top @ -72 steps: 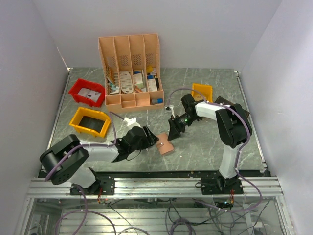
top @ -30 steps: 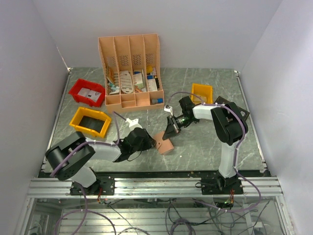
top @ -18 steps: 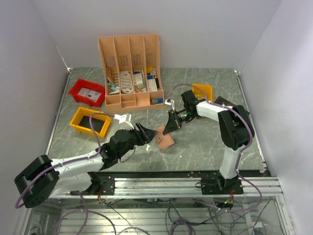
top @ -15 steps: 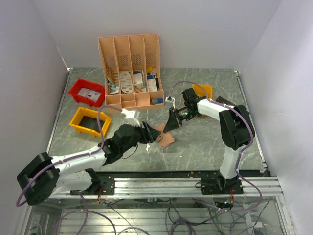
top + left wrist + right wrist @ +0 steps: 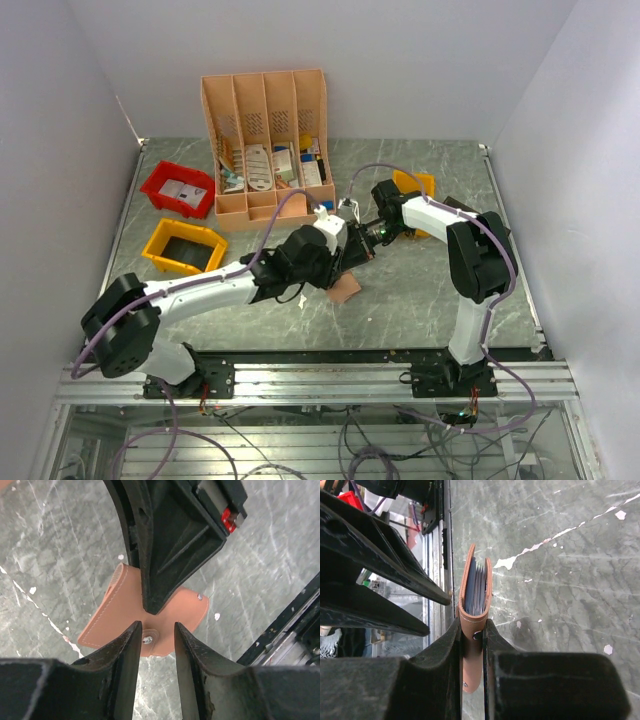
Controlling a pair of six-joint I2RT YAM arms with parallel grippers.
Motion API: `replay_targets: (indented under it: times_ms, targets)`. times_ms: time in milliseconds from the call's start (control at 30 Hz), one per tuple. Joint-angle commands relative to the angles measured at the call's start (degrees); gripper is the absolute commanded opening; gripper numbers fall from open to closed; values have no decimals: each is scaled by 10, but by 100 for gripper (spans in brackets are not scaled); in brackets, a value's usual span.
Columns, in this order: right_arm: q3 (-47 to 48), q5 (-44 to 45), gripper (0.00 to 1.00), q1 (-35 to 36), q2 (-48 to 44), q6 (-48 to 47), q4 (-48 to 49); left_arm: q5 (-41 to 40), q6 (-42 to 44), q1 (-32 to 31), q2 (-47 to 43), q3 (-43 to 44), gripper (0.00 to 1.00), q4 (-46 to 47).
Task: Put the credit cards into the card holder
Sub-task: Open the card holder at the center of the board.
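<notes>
Tan card holder [image 5: 471,647], limp, light: pinched near fold by right end effector [image 5: 472,625]; left end effector [image 5: 156,628] half-open, empty.

A grey-green marbled table [image 5: 420,290], flecked with white, is seen beneath the meeting jaws of the left gripper [image 5: 155,630] and the right gripper [image 5: 471,630]. On it, a peach slotted organiser [image 5: 265,140] is stood beyond the jaws and a little to their left, a red bin [image 5: 182,208] and a yellow bin [image 5: 178,264] are set well to their left, and a smaller yellow bin [image 5: 420,181] is placed near them on the right, toward the far side. Whether the card holder [image 5: 110,615], clamped between the right gripper's jaws, is touching the table cannot be told.
</notes>
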Motion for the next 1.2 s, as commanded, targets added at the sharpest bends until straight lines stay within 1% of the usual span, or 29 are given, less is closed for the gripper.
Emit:
replay_targets:
  times_ms: [0, 133, 233, 433, 733, 933, 1167]
  targets:
    - [9, -27, 0, -4, 11, -12, -20, -46, 33, -23, 23, 46, 43, -72]
    - [13, -31, 0, -4, 17, -18, -29, -81, 31, -39, 47, 71, 45, -98]
    - [11, -30, 0, -5, 16, -14, -26, -122, 20, -53, 66, 85, 47, -111]
    - [10, -37, 0, -6, 18, -7, -22, -183, -9, -77, 96, 107, 46, -135]
    - [11, -42, 0, -9, 21, -8, -26, -220, -25, -93, 108, 107, 38, -158]
    - [10, -46, 0, -10, 23, -6, -25, -224, -28, -97, 121, 114, 38, -162]
    - [9, -48, 0, -11, 22, -2, -21, -219, -33, -110, 131, 120, 42, -159]
